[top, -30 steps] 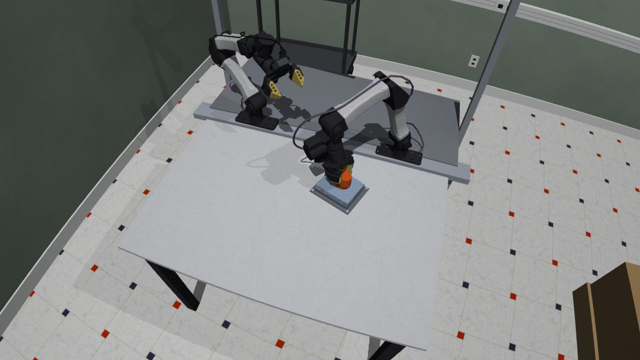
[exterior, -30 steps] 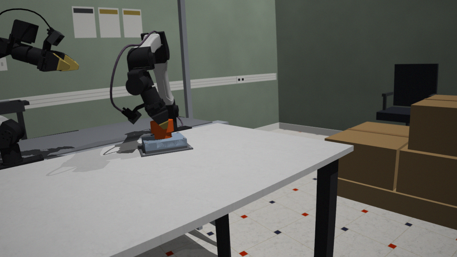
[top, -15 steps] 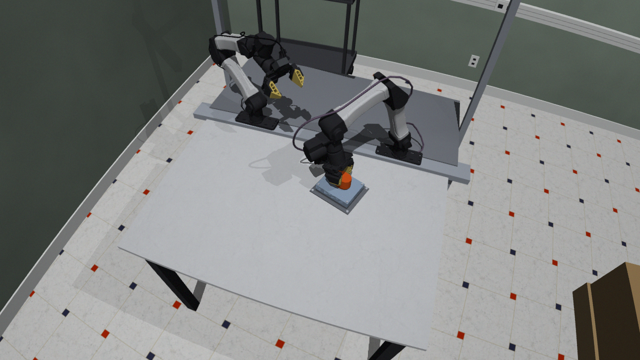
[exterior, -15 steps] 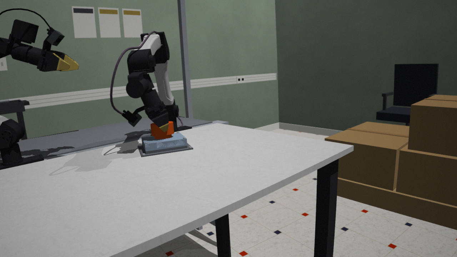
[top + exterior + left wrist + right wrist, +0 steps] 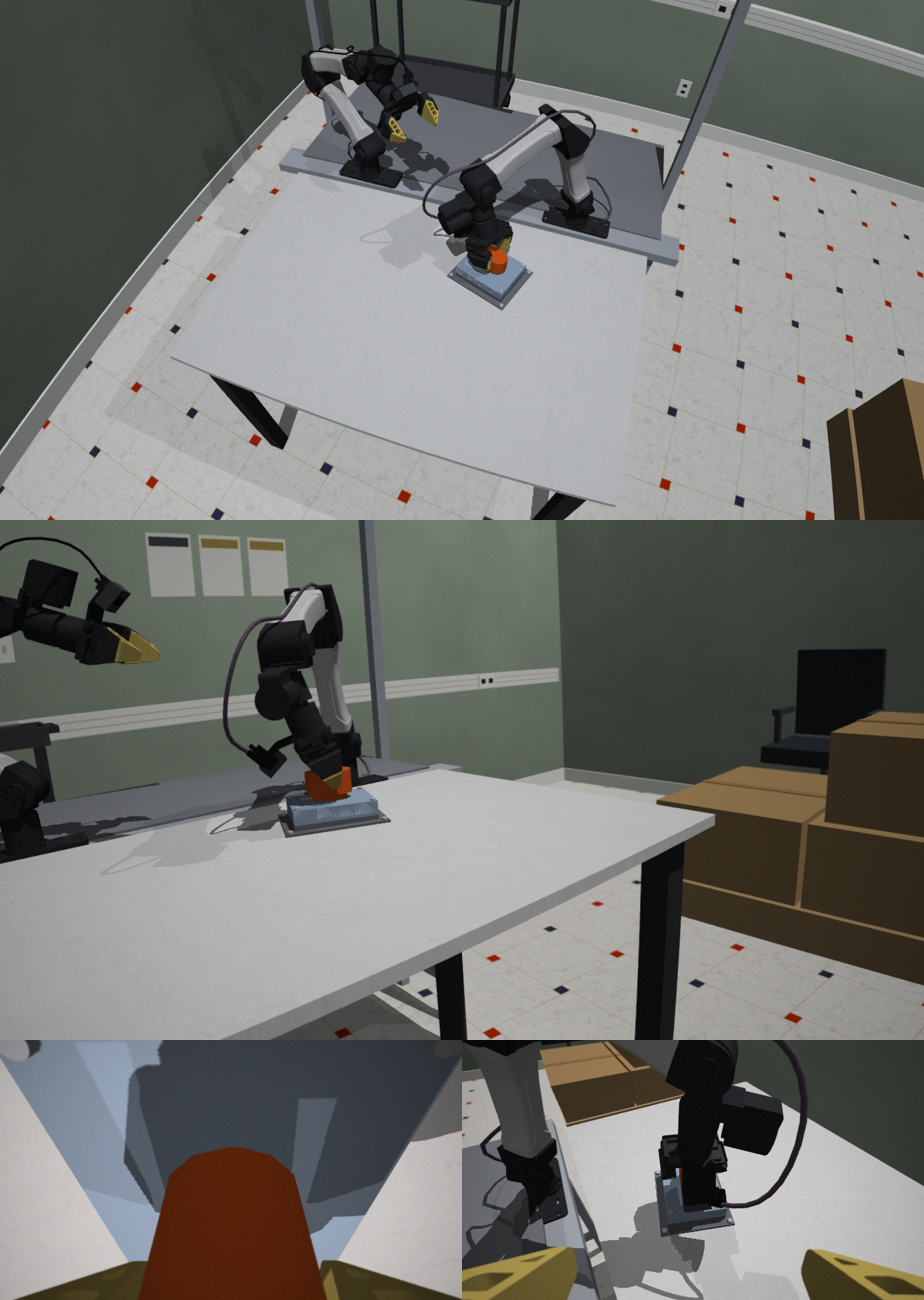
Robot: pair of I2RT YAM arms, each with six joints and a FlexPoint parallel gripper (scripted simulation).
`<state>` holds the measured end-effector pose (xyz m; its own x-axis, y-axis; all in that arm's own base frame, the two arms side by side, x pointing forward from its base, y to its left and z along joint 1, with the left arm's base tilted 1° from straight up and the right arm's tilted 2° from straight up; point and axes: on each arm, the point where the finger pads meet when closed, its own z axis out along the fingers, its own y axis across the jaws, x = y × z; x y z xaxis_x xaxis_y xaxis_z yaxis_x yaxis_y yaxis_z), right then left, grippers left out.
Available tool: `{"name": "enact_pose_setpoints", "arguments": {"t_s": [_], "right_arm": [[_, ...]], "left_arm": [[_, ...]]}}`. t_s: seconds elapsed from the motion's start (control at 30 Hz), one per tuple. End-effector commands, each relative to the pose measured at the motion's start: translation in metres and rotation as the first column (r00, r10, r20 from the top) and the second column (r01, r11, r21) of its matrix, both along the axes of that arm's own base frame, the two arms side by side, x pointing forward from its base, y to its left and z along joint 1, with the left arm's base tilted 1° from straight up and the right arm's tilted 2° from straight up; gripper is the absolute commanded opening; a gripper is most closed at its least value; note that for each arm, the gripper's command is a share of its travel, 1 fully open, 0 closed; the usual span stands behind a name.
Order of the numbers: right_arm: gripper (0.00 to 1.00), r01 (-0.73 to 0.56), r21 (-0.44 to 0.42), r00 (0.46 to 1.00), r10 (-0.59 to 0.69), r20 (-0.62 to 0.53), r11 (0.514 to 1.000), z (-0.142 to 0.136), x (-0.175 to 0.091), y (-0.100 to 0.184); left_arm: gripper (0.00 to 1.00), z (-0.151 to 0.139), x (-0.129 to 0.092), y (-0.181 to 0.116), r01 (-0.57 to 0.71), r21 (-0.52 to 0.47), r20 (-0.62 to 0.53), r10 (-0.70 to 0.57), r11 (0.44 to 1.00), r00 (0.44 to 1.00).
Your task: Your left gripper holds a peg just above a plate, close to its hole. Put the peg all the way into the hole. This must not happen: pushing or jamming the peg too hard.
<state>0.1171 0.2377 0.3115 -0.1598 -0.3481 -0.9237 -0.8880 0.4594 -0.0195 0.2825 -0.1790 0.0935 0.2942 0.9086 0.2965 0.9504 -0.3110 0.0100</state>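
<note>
The orange peg (image 5: 499, 261) (image 5: 316, 786) (image 5: 231, 1220) stands upright at the blue plate (image 5: 504, 284) (image 5: 336, 814) (image 5: 54, 1087) (image 5: 678, 1215). Its wide head is down at the plate's top face, and no narrower lower part shows above the plate. The hole is hidden under the head. My left gripper (image 5: 494, 253) (image 5: 332, 780) (image 5: 234, 1272) is open, its fingers on both sides of the head, low over the plate. A narrow gap shows beside the right finger in the left wrist view. My right gripper (image 5: 416, 129) (image 5: 154, 654) (image 5: 690, 1258) is open and empty, high up and away from the plate.
The blue plate sits on a dark grey base (image 5: 501, 305) (image 5: 694, 1228) with corner screws, on the white table (image 5: 388, 336) (image 5: 484, 856). A grey rail (image 5: 659, 250) runs along the table's back edge. The left arm's cable (image 5: 803, 1112) loops beside that arm.
</note>
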Motion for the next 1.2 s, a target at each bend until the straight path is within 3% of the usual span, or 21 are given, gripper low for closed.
{"name": "enact_pose_setpoints", "arguments": {"t_s": [0.0, 0.3, 0.43, 1.17], "right_arm": [[1.00, 0.004, 0.013, 1.000, -0.004, 0.004, 1.000, 0.005, 0.001, 0.001], [1.00, 0.004, 0.013, 1.000, -0.004, 0.004, 1.000, 0.005, 0.001, 0.001], [1.00, 0.004, 0.013, 1.000, -0.004, 0.004, 1.000, 0.005, 0.001, 0.001], [1.00, 0.004, 0.013, 1.000, -0.004, 0.004, 1.000, 0.005, 0.001, 0.001]], "left_arm": [[0.71, 0.013, 0.001, -0.008, -0.005, -0.009, 0.005, 0.005, 1.000, 1.000], [0.71, 0.033, -0.001, -0.017, -0.005, -0.003, -0.008, 0.005, 1.000, 1.000], [0.71, 0.055, 0.000, -0.010, -0.004, -0.023, 0.045, 0.005, 1.000, 0.999], [0.71, 0.051, 0.000, -0.010, -0.004, -0.019, 0.035, 0.005, 1.000, 0.999]]}}
